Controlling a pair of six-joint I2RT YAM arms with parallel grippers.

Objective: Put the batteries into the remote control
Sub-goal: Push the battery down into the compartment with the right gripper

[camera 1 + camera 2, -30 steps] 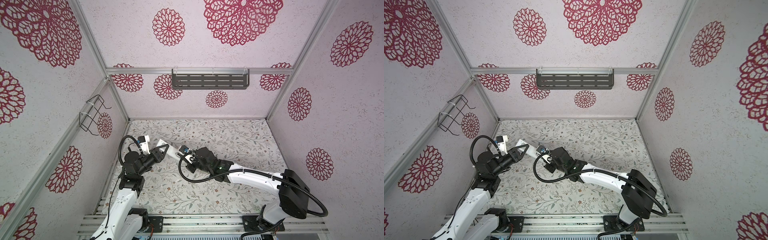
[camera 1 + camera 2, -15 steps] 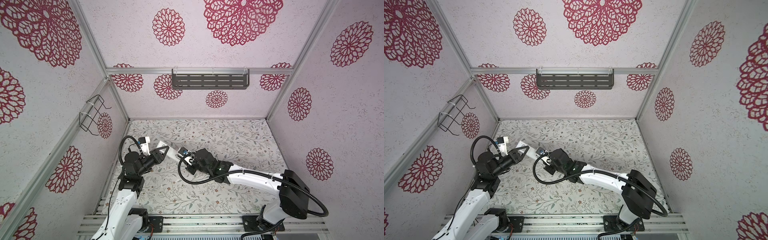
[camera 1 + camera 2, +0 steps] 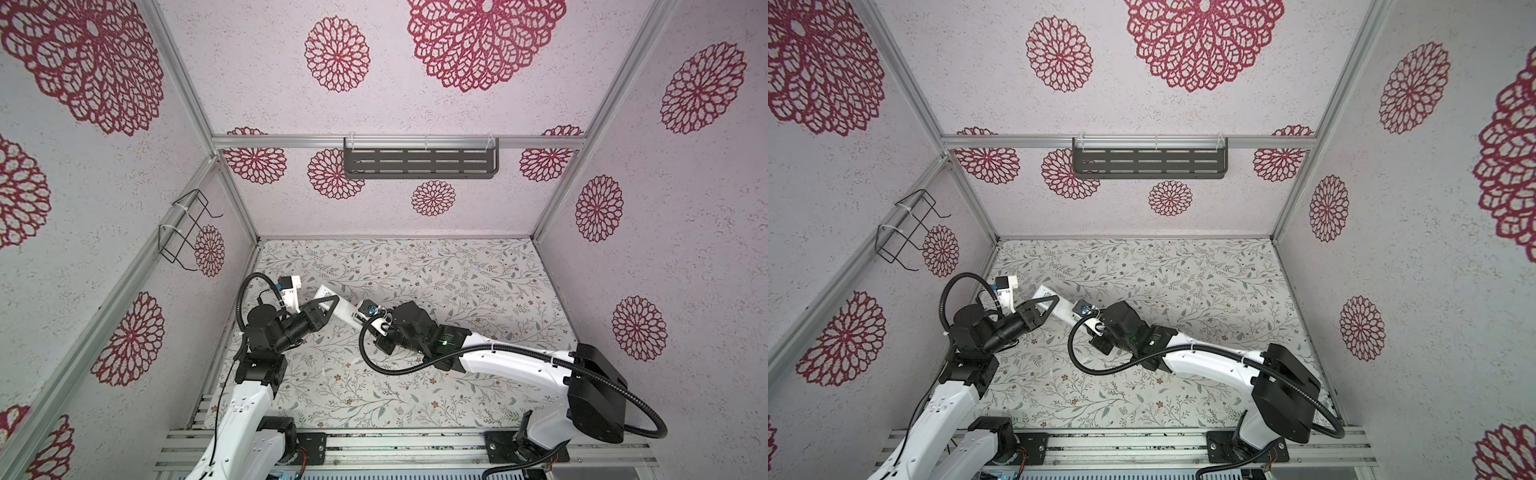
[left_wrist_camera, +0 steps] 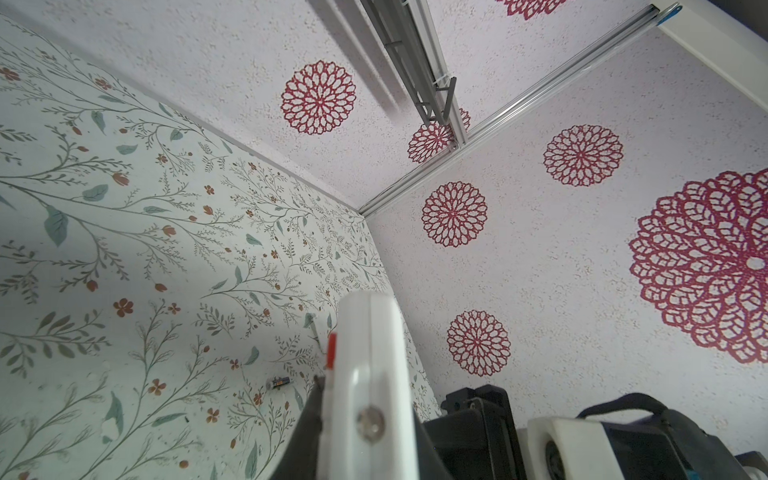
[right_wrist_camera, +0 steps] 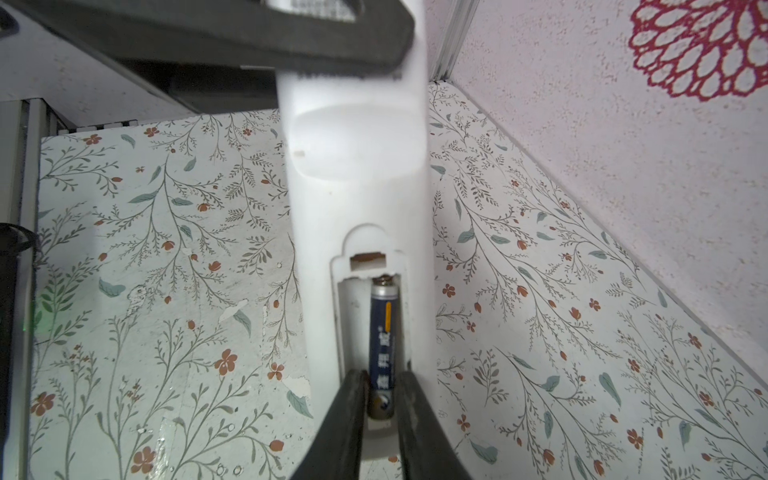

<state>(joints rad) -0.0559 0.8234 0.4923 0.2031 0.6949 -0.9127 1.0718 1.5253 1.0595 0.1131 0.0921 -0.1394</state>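
Battery (in remote control) flanked by barely-parted right claw.

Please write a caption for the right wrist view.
The right gripper's fingers flank a battery in the remote control's open compartment.

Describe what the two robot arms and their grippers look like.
Both arms have white tube-like links joined by black joint housings. A black ribbed hose loops along each one. The left gripper is dark with a triangular open-frame outline; the right gripper tapers to dark narrow tips. Each wrist carries a white camera mount, and a green light glows on the right arm.
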